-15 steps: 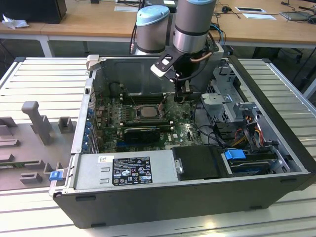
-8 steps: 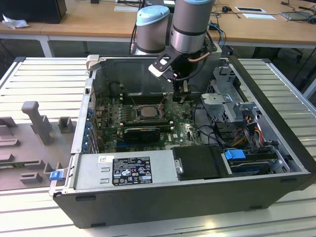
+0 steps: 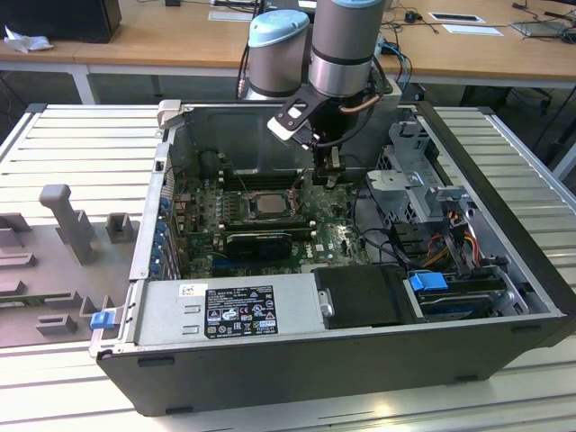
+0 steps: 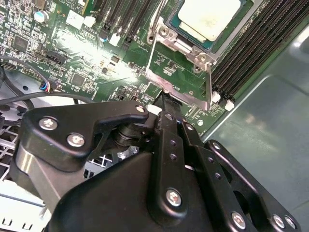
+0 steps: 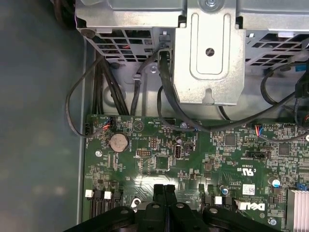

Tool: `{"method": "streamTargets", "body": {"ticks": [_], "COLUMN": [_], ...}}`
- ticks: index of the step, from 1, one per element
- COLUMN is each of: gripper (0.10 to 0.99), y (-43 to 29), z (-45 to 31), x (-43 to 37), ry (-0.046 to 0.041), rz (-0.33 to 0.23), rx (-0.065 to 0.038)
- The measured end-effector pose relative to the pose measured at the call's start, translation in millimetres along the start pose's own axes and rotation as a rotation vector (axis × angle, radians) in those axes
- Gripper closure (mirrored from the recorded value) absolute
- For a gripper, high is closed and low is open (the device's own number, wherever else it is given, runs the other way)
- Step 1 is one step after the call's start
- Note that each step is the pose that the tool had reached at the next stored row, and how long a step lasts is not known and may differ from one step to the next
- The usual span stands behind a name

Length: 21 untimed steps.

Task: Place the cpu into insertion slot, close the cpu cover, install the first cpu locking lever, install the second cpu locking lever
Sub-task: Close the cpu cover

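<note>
The cpu [image 4: 210, 17], a pale silver square, lies in the insertion slot [image 4: 208, 44] on the green motherboard; in the exterior view the cpu [image 3: 267, 203] shows mid-board. The cpu cover [image 4: 153, 55], a thin metal frame, stands swung open off the slot, with green board visible through its window. My gripper [image 4: 163, 99] is shut with nothing between its fingers, and its tip sits right at the cover's far edge; I cannot tell whether it touches. In the first wrist view the gripper [image 5: 164, 186] hangs low over the board. In the exterior view the gripper [image 3: 328, 173] is just to the right of the slot.
Long black memory slots [image 4: 251, 48] flank the socket. A metal drive cage [image 5: 207, 53] with black cables [image 5: 164, 106] stands beside the board. The power supply [image 3: 225, 310] fills the case's near side, and the case wall [image 4: 270, 130] rises close by.
</note>
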State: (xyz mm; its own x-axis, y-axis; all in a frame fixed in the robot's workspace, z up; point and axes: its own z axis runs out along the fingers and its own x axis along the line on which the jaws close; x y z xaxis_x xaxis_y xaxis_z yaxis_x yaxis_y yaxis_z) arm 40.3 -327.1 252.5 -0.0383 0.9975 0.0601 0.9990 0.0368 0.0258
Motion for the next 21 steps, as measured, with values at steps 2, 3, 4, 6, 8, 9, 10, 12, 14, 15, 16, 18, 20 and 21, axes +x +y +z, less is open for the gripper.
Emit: {"method": "streamTargets", "body": {"ticks": [2, 3, 4, 6, 8, 9, 10, 12, 14, 15, 16, 18, 20, 21], "gripper": [0.98, 0.98, 0.98, 0.98, 0.98, 0.98, 0.98, 0.98, 0.98, 0.98, 0.98, 0.98, 0.98, 0.98], "y": [-0.8, -1.5, -1.8, -2.3, -2.7, -2.9, -3.0, -3.7, -4.1, -4.2, -4.3, -4.5, -4.7, -4.7], "z": [0.0, 0.0, 0.0, 0.0, -0.1, -0.1, -0.1, -0.1, -0.1, -0.1, -0.1, -0.1, -0.1, -0.1], "x": [0.0, 0.0, 0.1, 0.1, 0.1, 0.1, 0.1, 0.1, 0.2, 0.2, 0.2, 0.2, 0.2, 0.2], "ry": [0.0001, 0.0001, 0.0, 0.0001, 0.0, 0.0, 0.0001, 0.0, 0.0, 0.0, 0.0, 0.0, 0.0001, 0.0], "rz": [0.0, 0.0, 0.0, 0.0, 0.0, 0.0, 0.0, 0.0, 0.0, 0.0, 0.0, 0.0, 0.0, 0.0], "rx": [0.0, 0.0, 0.0, 0.0, 0.0, 0.0, 0.0, 0.0, 0.0, 0.0, 0.0, 0.0, 0.0, 0.0]}}
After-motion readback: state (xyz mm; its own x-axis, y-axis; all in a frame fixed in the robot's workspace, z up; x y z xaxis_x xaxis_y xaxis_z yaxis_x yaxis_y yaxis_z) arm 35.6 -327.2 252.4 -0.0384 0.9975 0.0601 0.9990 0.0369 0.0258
